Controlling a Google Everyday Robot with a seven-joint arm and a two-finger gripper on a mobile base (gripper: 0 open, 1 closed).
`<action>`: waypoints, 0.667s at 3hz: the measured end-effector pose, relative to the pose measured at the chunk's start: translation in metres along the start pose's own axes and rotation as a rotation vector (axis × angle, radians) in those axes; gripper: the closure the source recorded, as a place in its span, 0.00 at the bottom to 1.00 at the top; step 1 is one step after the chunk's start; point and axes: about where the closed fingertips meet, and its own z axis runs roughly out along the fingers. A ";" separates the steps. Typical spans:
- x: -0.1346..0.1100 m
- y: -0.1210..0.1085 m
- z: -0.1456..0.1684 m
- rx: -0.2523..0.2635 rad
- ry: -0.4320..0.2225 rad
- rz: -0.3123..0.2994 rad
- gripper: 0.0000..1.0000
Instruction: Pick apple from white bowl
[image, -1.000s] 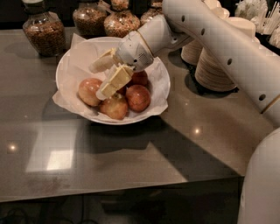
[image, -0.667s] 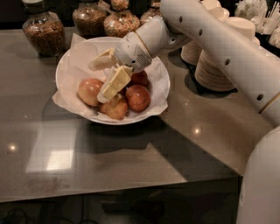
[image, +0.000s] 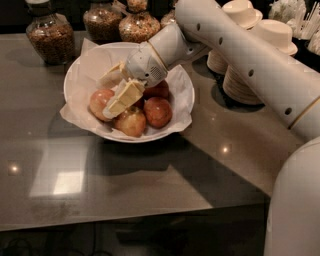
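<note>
End effector (image: 105, 98) down inside white bowl (image: 66, 85) near counter (image: 150, 185) far edge, fingers apart, nothing clamped, straddling left apple (image: 95, 107). Risks: apples packed touching, so lower finger may hit front apple (image: 131, 121), shove pile, snag paper liner (image: 90, 62); grip could slip.

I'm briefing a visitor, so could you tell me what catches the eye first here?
The big white arm reaches in from the right, its gripper open over the apples in the white bowl, centre left. Jars stand behind; stacked bowls sit right.
</note>
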 end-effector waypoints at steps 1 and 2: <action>0.004 -0.001 0.007 -0.009 0.011 0.007 0.37; 0.009 -0.002 0.014 -0.015 0.023 0.017 0.36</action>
